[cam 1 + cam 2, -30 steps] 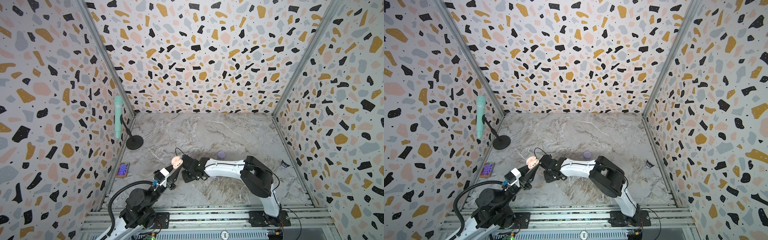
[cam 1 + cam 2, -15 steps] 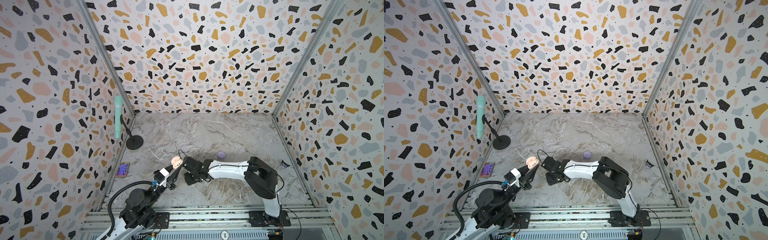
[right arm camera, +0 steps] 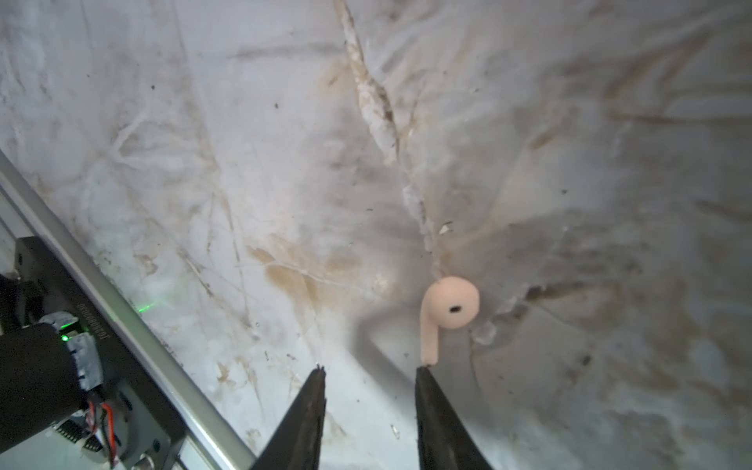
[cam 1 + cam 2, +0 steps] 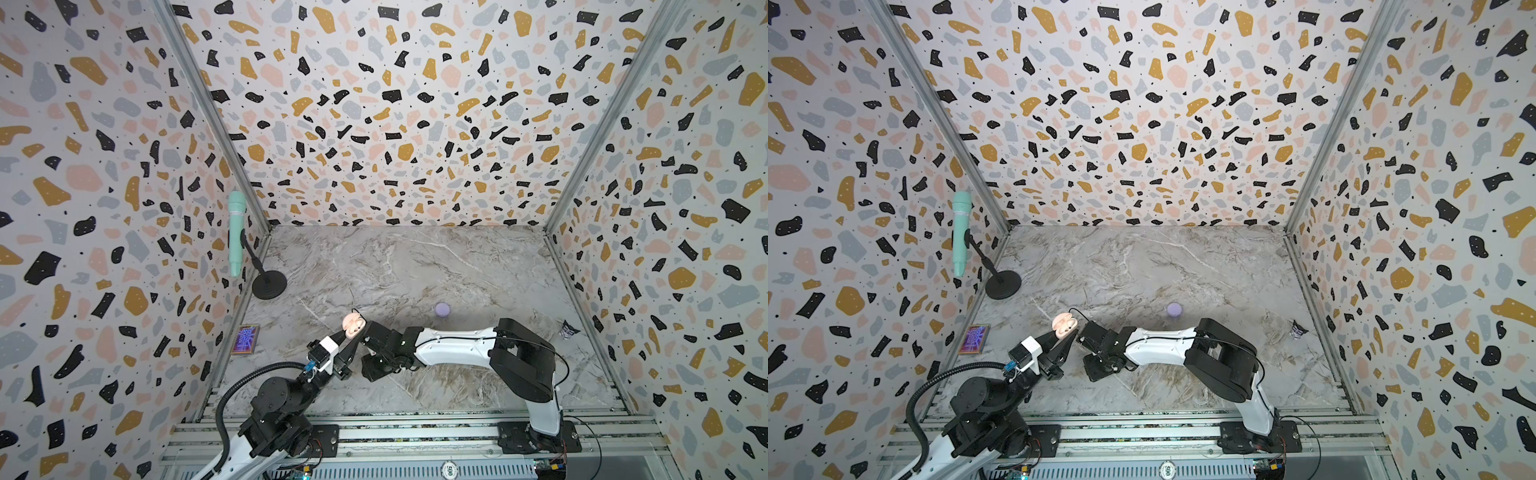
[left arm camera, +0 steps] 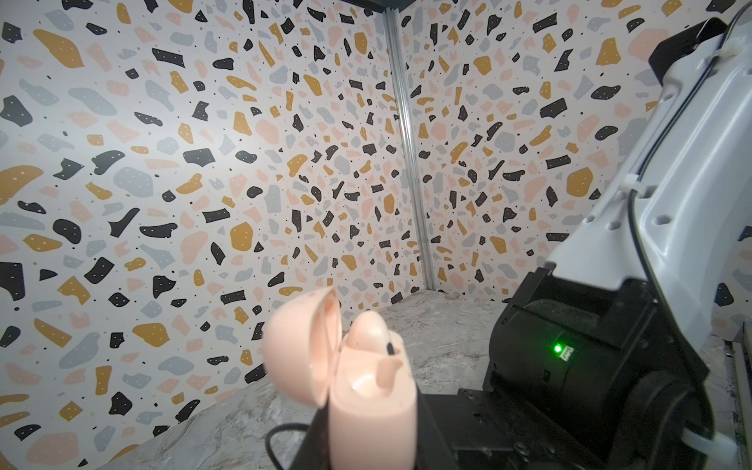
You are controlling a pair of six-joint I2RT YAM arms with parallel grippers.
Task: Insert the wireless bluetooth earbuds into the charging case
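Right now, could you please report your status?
Left gripper shut on open peach-pink plastic charging case, one bud seated. Right gripper open over loose peach-pink earbud on marble tabletop. Nothing blocking.

A round badge (image 4: 450,471) on the front rail (image 4: 415,441) reads "500".

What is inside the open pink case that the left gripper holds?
One pale pink earbud sits in one slot of the pink case; the other slot looks empty. The slots' depths and the earbud's stem are hidden by the case body.
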